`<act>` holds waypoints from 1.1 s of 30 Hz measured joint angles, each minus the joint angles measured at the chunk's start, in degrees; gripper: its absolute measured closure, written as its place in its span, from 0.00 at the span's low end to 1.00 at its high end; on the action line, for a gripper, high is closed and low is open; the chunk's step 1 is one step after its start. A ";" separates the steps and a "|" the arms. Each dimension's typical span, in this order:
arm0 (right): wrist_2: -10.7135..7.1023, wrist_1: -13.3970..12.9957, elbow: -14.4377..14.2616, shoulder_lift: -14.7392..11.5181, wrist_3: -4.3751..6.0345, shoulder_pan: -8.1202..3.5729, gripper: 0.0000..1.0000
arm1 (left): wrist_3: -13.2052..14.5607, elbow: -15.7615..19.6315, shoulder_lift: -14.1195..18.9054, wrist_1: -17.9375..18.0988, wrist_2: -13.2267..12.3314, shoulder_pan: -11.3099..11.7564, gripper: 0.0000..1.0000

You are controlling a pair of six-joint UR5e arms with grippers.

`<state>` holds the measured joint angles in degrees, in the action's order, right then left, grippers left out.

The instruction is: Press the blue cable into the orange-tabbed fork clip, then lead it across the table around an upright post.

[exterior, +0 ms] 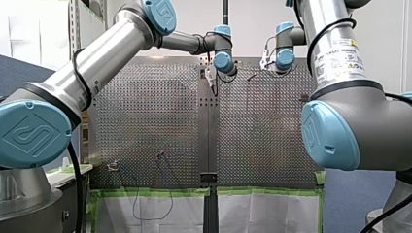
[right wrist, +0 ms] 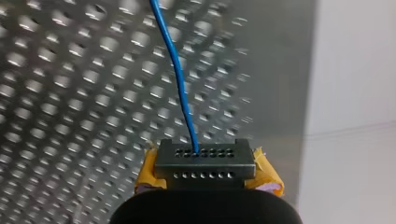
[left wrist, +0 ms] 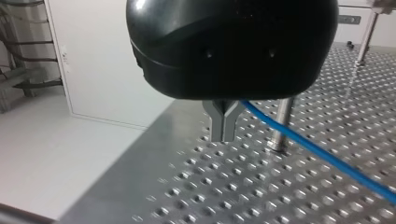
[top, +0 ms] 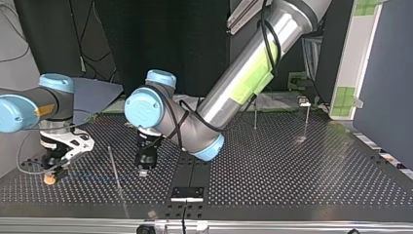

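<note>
Your left gripper (left wrist: 224, 135) is clenched beside the blue cable (left wrist: 322, 155), w/ an upright post (left wrist: 281, 123) just beyond its fingers. The right gripper (right wrist: 205, 157) pinches the cable, which runs straight ahead. No fork clip in sight, so seating's unconfirmed. Post wrap prob. not done yet.

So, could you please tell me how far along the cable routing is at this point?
Done: nothing I can confirm; no seated fork clip shows. In hand: my right end effector is shut on the blue cable, which also runs past my shut left end effector, beside an upright post. Left, apparently: the clip press and the wrap around the post.
</note>
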<state>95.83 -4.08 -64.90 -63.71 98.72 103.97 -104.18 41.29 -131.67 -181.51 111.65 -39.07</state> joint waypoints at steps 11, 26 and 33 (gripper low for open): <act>-2.48 -0.06 -0.22 1.23 0.69 -0.01 1.00 | -0.68 4.51 -0.03 3.39 -0.72 0.36 1.00; -2.98 -0.13 -2.03 2.27 0.70 -0.76 1.00 | -0.85 4.92 -0.09 3.69 -1.56 0.15 1.00; -4.00 -0.17 -3.45 3.31 0.71 -0.67 1.00 | -1.24 4.92 -0.10 3.74 -1.75 -0.05 1.00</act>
<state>91.83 -4.24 -68.35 -60.41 99.42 103.30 -105.41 46.21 -131.77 -177.78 109.90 -39.12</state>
